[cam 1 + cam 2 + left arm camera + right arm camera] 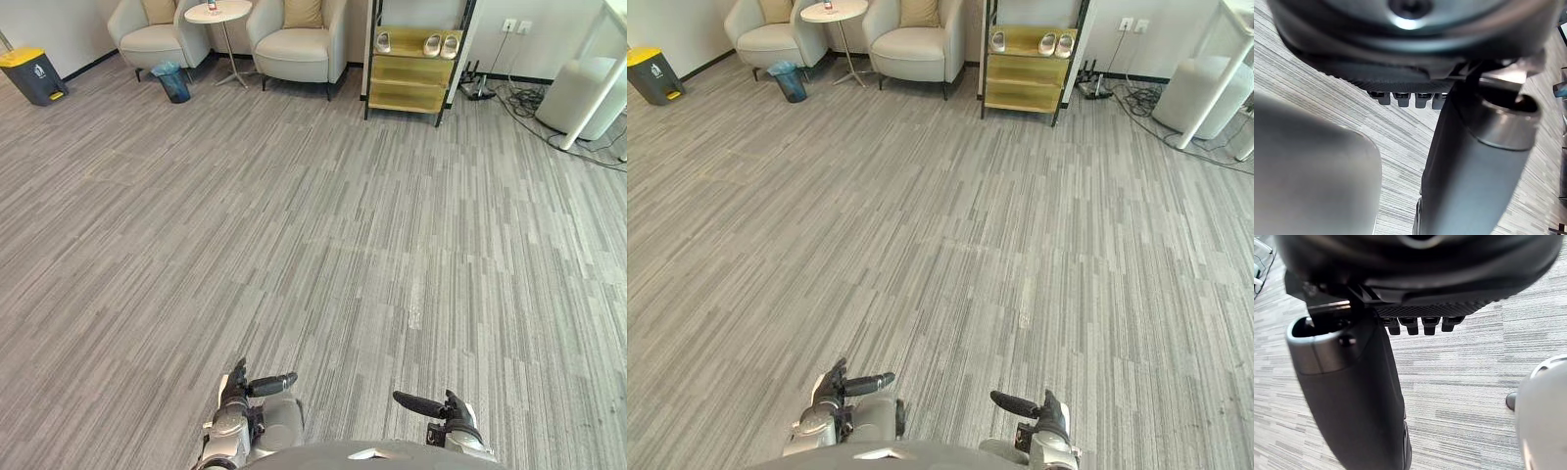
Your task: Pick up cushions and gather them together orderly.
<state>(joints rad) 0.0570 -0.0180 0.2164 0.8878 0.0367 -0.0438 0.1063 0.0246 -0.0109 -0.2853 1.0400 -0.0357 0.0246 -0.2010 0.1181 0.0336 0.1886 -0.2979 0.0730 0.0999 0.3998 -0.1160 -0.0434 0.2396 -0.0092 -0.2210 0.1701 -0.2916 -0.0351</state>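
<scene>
Both hands hang low at the near edge of the floor (323, 245). The left hand (238, 390) and the right hand (453, 411) have loose, released fingers and hold nothing, thumbs pointing in at each other. The cushions are well away at the far wall: one cushion (303, 12) on the right armchair (294, 51), another cushion (159, 9) on the left armchair (149, 43), with a round side table (217, 12) between them. A blue wastebasket (173, 82) stands just in front, and a wooden shelf (409, 70) holding slippers (432, 44) is to the right.
</scene>
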